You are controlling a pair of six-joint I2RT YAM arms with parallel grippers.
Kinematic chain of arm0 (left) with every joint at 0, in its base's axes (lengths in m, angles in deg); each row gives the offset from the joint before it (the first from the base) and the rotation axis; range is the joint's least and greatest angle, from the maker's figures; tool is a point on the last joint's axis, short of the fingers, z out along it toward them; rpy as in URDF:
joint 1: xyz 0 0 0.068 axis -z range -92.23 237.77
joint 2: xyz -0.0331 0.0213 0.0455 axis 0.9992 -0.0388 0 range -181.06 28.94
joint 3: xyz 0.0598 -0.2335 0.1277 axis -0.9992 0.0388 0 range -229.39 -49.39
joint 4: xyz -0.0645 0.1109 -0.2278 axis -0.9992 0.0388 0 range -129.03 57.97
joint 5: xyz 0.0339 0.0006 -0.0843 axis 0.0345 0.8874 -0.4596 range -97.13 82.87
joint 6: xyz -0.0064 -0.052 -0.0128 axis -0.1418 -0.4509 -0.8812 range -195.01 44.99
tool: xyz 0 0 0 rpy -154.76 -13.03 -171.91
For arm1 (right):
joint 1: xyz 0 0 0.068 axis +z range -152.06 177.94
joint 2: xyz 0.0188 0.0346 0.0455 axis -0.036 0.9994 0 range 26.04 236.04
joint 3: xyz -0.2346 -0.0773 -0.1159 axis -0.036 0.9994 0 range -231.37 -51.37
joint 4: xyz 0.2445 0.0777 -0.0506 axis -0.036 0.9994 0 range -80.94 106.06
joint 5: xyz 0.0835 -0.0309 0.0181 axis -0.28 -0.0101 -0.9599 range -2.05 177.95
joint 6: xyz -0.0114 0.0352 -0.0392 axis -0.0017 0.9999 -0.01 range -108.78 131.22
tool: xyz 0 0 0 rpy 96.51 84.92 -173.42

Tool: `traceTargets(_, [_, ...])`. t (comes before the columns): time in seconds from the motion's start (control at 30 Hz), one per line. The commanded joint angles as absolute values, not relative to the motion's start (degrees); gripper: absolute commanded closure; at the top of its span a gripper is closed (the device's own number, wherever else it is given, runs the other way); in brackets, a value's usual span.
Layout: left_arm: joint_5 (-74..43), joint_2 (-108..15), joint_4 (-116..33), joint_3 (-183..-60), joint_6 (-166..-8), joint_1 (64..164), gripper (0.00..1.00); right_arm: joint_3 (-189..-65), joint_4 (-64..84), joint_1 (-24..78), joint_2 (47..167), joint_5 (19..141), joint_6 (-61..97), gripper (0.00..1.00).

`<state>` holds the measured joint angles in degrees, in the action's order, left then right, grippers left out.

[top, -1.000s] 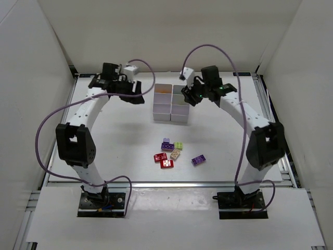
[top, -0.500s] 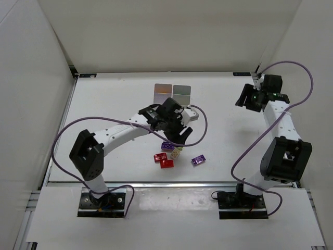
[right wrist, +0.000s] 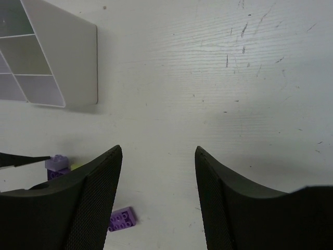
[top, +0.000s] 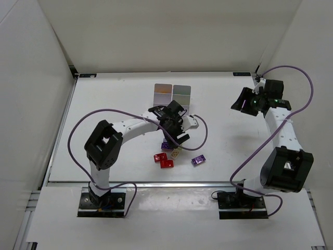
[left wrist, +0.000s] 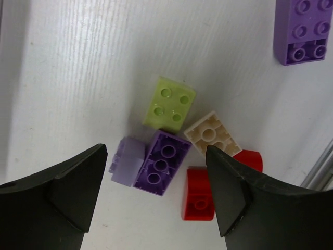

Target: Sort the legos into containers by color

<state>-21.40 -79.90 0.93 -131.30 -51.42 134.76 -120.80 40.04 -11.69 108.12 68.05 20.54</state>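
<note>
Nearest us lie two red bricks (left wrist: 199, 200) and, off to the right, a lone purple brick (top: 197, 160); we leave both for later. Just beyond, our left jaws hang spread wide and empty over the cluster, straddling a dark purple brick (left wrist: 161, 164). A lilac brick (left wrist: 127, 161) touches one side of it, a tan brick (left wrist: 210, 135) sits just beside the other, and a lime brick (left wrist: 169, 104) lies at its far end. We judge the lime one the target, and we cannot tell whether the lilac is joined to the dark purple one. We should square the wrist to the lime brick's sides, drop straight down onto bare counter (left wrist: 62, 78), and close slowly so the tan is not dragged along. Farther off wait the containers (right wrist: 80, 62), well apart from the cluster. Our right jaws stand apart and empty, far to the right.
</note>
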Motion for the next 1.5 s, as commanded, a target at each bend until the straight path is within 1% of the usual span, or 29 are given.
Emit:
traceTargets(0.0, [-21.99, -79.96, 0.96, -134.2, -46.63, 134.8, 0.13, -120.54, 37.89, -11.82, 107.69, 65.71, 21.06, 0.37])
traceTargets(0.3, [-24.36, -83.03, 0.43, -137.28, -48.38, 136.55, 0.16, -119.57, 37.45, -11.91, 107.77, 65.45, 20.45, 0.37])
traceTargets(0.63, [-26.03, -86.11, -0.62, -137.64, -51.64, 137.08, 0.2, -119.83, 37.01, -12.08, 108.56, 65.36, 19.66, 0.37])
traceTargets(0.9, [-20.59, -87.34, -4.31, -134.74, -50.67, 137.08, 0.26, -119.75, 36.92, -12.35, 108.92, 64.4, 19.75, 0.37])
traceTargets(1.03, [-17.25, -86.99, -5.63, -133.16, -49.62, 137.08, 0.32, -119.66, 36.92, -12.35, 108.92, 64.4, 19.74, 0.37])
traceTargets(1.07, [-16.81, -86.73, -6.16, -132.2, -49.44, 137.08, 0.36, -119.57, 36.57, -12.35, 108.92, 64.4, 19.66, 0.37])
traceTargets(1.1, [-16.54, -86.73, -6.25, -131.93, -49.26, 137.17, 0.39, -119.66, 36.74, -12.26, 109.09, 64.31, 19.66, 0.37])
traceTargets(1.27, [-14.08, -85.94, -7.3, -129.47, -47.86, 137.17, 0.46, -119.74, 35.95, -12.35, 109.71, 64.04, 19.75, 0.37])
traceTargets(1.37, [-13.9, -84.89, -7.74, -128.32, -47.68, 137.17, 0.52, -119.66, 35.69, -12.35, 110.15, 63.52, 19.92, 0.36])
traceTargets(1.4, [-14.25, -83.92, -8.35, -128.06, -47.68, 137.17, 0.56, -119.57, 35.6, -12.26, 110.06, 63.43, 19.92, 0.36])
traceTargets(1.47, [-15.04, -83.04, -8.36, -128.32, -48.2, 137.08, 0.6, -119.66, 35.51, -12.26, 110.41, 63.25, 20.01, 0.36])
